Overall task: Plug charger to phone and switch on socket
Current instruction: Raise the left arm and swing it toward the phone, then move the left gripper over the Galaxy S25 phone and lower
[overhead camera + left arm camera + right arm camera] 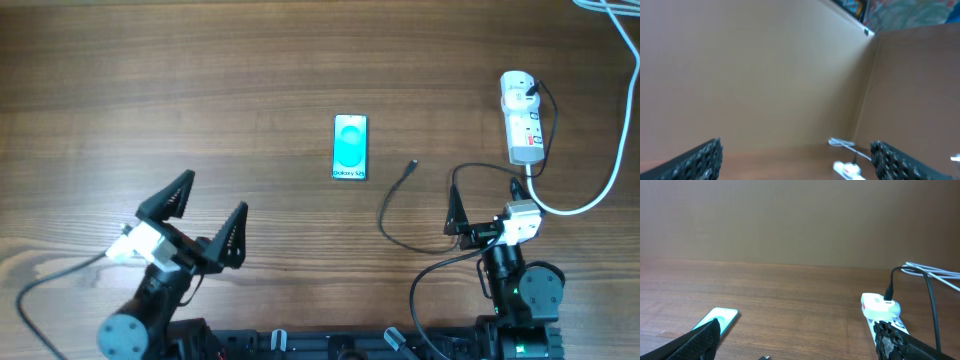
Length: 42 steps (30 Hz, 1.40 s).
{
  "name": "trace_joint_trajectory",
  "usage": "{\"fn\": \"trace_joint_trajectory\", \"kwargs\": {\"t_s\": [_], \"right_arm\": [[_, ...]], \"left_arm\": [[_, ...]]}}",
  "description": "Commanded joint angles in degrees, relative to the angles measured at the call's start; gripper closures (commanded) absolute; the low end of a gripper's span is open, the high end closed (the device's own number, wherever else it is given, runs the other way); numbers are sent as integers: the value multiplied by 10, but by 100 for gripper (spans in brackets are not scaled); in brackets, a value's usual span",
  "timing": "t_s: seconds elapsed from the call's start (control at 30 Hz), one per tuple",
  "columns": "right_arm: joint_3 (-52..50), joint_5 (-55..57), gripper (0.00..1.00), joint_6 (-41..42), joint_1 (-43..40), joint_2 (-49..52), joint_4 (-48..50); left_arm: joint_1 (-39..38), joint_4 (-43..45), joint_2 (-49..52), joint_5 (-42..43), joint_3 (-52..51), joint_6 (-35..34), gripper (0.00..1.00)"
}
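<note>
The phone (349, 147) lies flat at the table's middle, cyan screen up; it also shows at the lower left of the right wrist view (722, 317). The socket (522, 128) lies at the right, with the charger plugged into its far end. The charger's thin black cable (388, 218) loops across the table. Its connector tip (412, 166) lies loose to the right of the phone, also seen in the right wrist view (765, 357). My right gripper (487, 196) is open and empty, near the socket (881, 307). My left gripper (215, 192) is open and empty at the left.
A thick white cord (603, 190) curves from the socket towards the right edge and far corner. Brown walls stand beyond the table in both wrist views. The socket (847, 170) and its cord (842, 143) show far off in the left wrist view.
</note>
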Motion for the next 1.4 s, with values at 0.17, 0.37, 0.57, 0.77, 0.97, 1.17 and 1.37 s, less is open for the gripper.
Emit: {"fn": "trace_joint_trajectory", "kwargs": {"t_s": [0.17, 0.37, 0.57, 0.77, 0.97, 1.17, 1.37], "right_arm": [[-1, 8, 0, -7, 2, -6, 1], [-1, 8, 0, -7, 2, -6, 1], [-1, 8, 0, -7, 2, -6, 1], [-1, 8, 0, -7, 2, -6, 1], [-1, 8, 0, -7, 2, -6, 1], [-1, 8, 0, -7, 2, -6, 1], [-1, 8, 0, -7, 2, -6, 1]], "left_arm": [[2, -441, 343, -13, 417, 153, 0], [2, -668, 576, 170, 671, 149, 0], [-75, -680, 669, 116, 690, 110, 0], [-216, -690, 723, -56, 693, 27, 1], [-267, -806, 815, -131, 816, 26, 1], [-308, -955, 925, -229, 989, 26, 0], [-339, -883, 932, -227, 988, 26, 0]]}}
